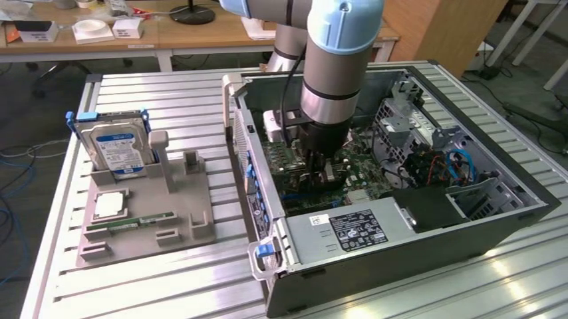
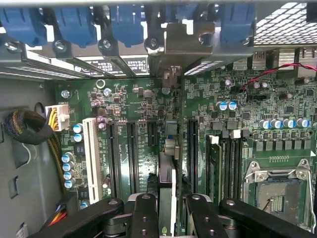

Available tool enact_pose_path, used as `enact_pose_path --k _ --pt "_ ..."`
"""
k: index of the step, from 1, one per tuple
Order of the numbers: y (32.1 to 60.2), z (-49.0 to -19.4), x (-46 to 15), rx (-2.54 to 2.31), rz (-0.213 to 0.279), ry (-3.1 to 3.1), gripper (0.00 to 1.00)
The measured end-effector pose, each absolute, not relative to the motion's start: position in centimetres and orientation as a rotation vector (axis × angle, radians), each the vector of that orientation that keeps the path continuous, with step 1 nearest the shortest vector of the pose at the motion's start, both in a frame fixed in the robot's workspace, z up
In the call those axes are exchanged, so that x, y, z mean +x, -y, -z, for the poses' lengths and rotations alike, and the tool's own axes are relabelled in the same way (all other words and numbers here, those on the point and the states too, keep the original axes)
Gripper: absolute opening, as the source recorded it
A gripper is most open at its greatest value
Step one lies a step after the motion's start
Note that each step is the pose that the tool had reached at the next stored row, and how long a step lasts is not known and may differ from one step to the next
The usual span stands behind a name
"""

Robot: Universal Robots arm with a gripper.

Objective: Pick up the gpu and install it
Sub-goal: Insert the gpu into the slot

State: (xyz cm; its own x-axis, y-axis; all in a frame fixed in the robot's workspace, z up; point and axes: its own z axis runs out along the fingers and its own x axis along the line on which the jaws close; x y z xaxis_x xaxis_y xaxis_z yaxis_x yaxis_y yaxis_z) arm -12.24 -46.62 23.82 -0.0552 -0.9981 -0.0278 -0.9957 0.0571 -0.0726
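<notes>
**Gpu held on edge inside the open case**

The gpu (image 2: 167,173), a thin dark expansion card with a silver metal bracket at one end, stands on edge above the green motherboard (image 2: 133,104). It lies parallel to the long black expansion slots (image 2: 131,153). Its bracket end reaches the rear wall of the case, under a row of blue plastic clips (image 2: 74,22). Whether its lower edge sits in a slot cannot be told.

The black gripper (image 2: 171,206) is clamped on the gpu, one finger on each face of the card. In the exterior view the arm reaches straight down into the black open-sided computer case (image 1: 497,219). A metal processor socket (image 2: 277,188) lies beside the slots. A silver power supply with a black label (image 1: 355,229) fills the near corner of the case.

Towards the exterior view's left, a grey moulded holder (image 1: 177,199) rests on the slatted aluminium desk (image 1: 159,93). It carries an upright silver hard drive with a blue label (image 1: 116,146) and a slim green RAM stick (image 1: 142,221).
</notes>
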Motion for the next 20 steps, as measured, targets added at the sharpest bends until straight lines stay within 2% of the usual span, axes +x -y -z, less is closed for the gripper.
enact_pose_path --k 20 --pt "45.8 -23.86 -12.42 -2.115 0.054 -2.224 0.27"
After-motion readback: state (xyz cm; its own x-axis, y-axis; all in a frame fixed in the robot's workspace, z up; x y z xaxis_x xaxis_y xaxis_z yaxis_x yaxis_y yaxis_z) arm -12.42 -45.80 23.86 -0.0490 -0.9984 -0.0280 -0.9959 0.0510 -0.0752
